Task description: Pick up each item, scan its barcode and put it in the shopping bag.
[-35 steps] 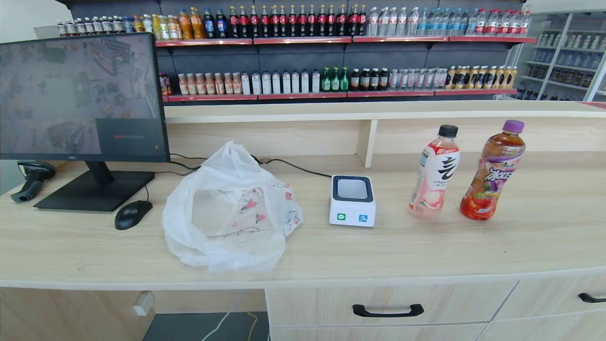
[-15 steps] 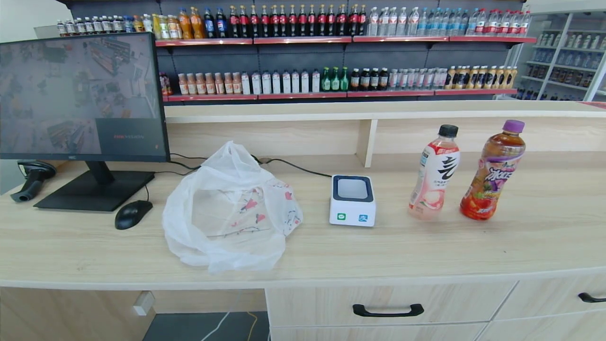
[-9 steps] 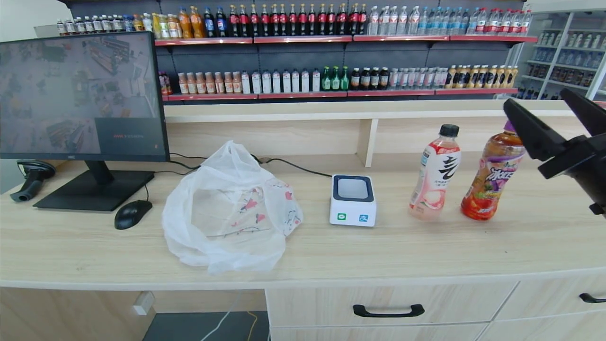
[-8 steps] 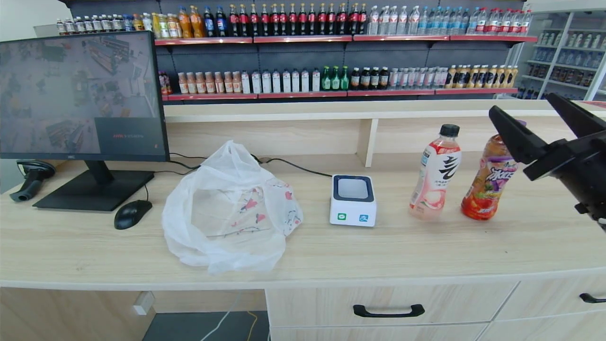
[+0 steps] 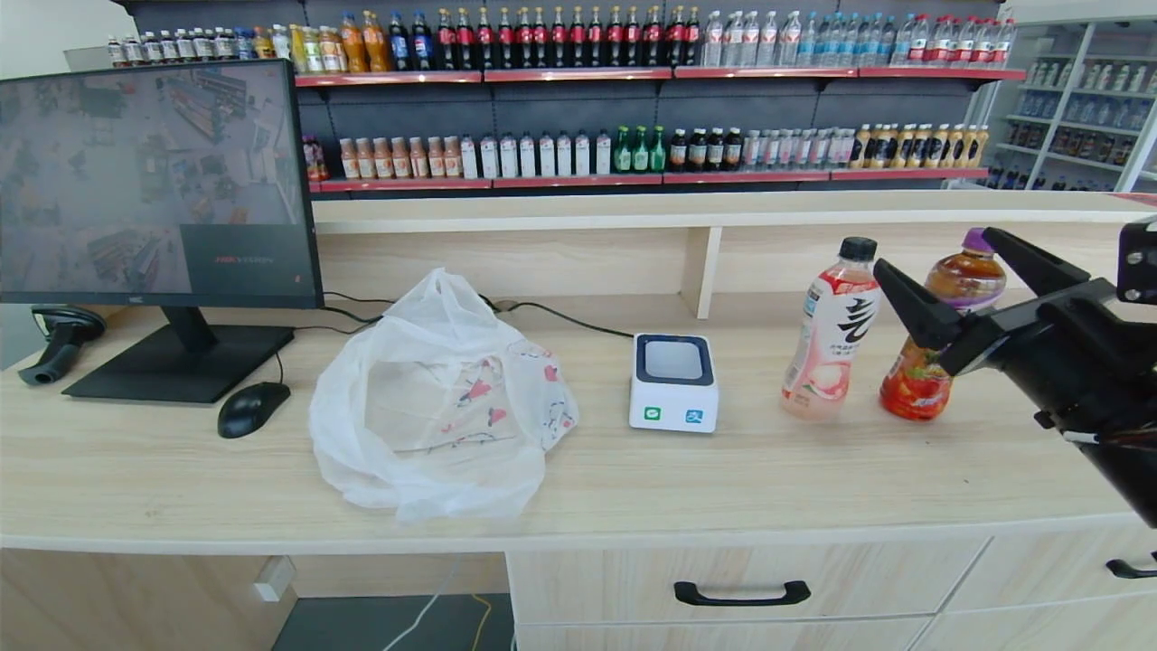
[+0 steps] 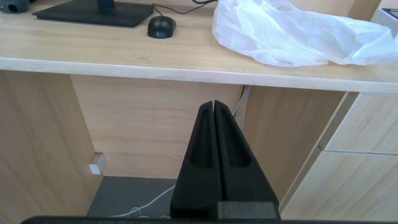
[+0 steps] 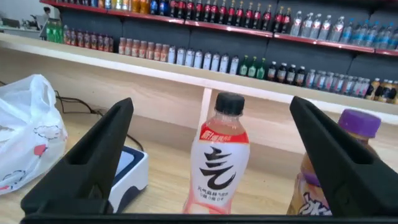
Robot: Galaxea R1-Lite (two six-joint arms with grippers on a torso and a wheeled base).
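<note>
On the counter (image 5: 813, 470) the pink bottle (image 5: 832, 330) and purple-capped bottle (image 5: 917, 389) are standing outside the shopping bag (image 5: 434, 407) — right gripper (image 5: 935, 250) is gaping wide, left gripper (image 6: 214, 109) pinched closed.

Bright even light, soft shadows, edges bowed.

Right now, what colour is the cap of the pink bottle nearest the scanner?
Black. The cap shows best in the right wrist view.

Shop: drink shelves (image 5: 578, 77), checkout counter (image 5: 813, 470)
</note>
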